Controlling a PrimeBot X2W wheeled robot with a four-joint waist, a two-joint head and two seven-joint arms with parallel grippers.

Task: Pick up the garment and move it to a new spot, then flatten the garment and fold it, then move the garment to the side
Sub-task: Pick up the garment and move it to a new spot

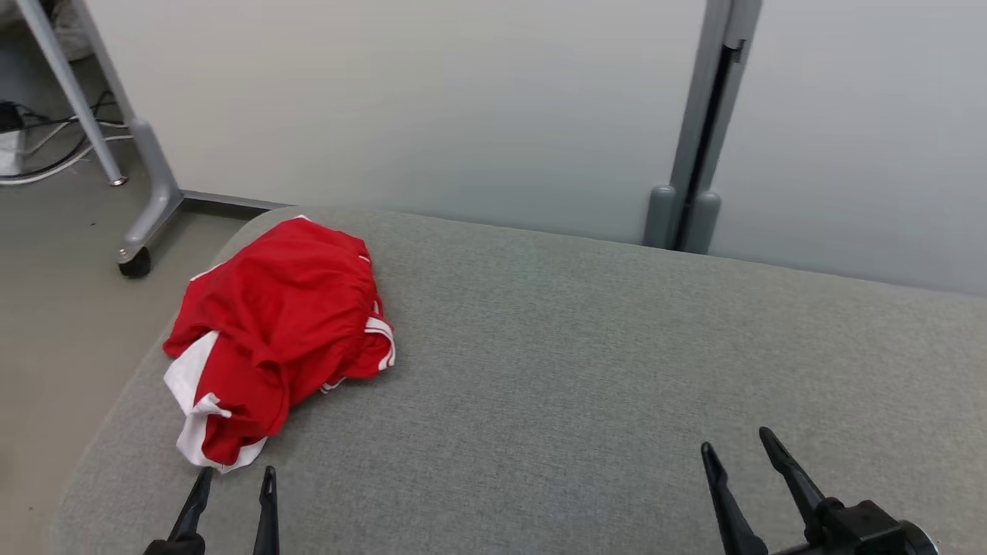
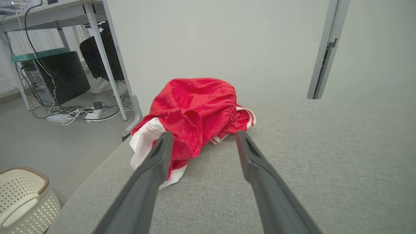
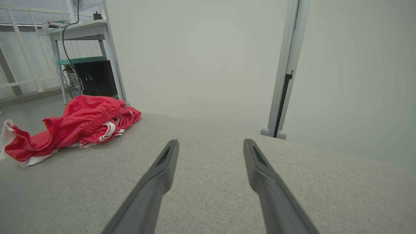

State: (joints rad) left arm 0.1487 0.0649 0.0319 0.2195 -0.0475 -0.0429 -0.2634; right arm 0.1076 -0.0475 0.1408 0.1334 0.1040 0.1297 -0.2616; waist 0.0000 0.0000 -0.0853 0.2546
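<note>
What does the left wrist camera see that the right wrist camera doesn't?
Left wrist camera's extras: the left hand open just in front of the red garment, a white basket, and a person's shoes under the desk. Right wrist camera's extras: the right hand open over bare grey cushion, and a white railing. Both share the garment, cushion, desk and black computer.

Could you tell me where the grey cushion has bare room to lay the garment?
Everything right of the red garment is bare cushion, from the wall down to the right gripper. Only the left corner is crowded: the garment lies there, just ahead of the left gripper.
</note>
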